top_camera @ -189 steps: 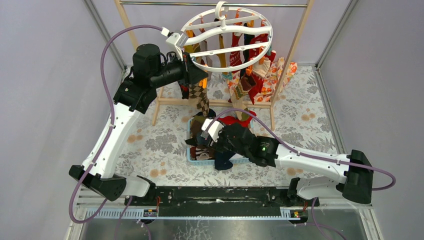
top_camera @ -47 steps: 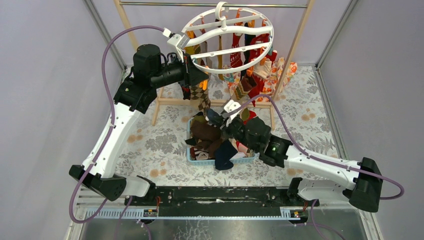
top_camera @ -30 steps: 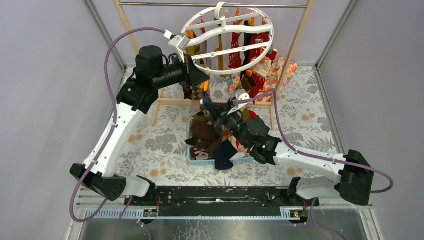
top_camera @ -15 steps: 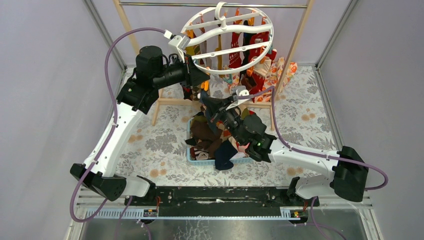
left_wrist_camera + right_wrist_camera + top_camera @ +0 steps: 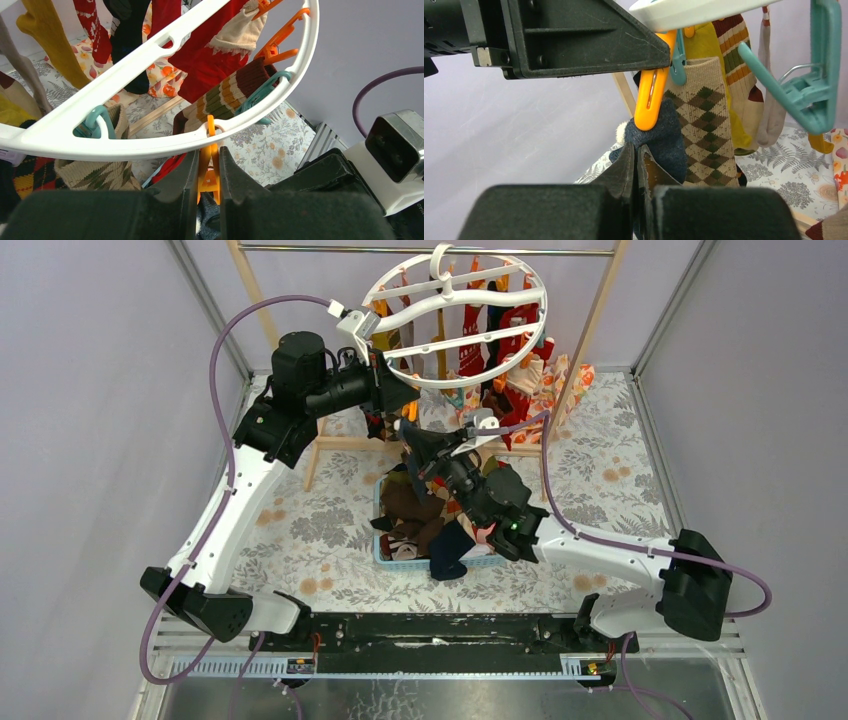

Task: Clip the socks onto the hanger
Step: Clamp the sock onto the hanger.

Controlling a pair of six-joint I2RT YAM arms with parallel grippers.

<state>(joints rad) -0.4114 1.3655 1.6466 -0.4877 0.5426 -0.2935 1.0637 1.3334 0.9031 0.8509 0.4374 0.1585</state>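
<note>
White plastic forms the hanger (image 5: 150,147), and an orange clip (image 5: 650,100) hangs from its rim. The left tool (image 5: 209,156) is closed on the upper part of this clip, one finger on each side. The right tool (image 5: 636,156) is clamped on a navy sock (image 5: 666,142) and holds its upper edge against the clip's lower tip. Whether the clip's mouth is parted cannot be told from either wrist view.

To do this step well, the left tool likely needs a squeeze firm enough to open the mouth. The right tool then pushes the fabric well up between the halves, since a thin bite would probably slip. The safe order is to release the clip first and open the right tool only after the clip bites.

An argyle sock (image 5: 704,125) just behind and a teal clip (image 5: 819,100) to the side could snag. More socks lie in a blue basket (image 5: 398,562) on the counter (image 5: 300,530) below.
</note>
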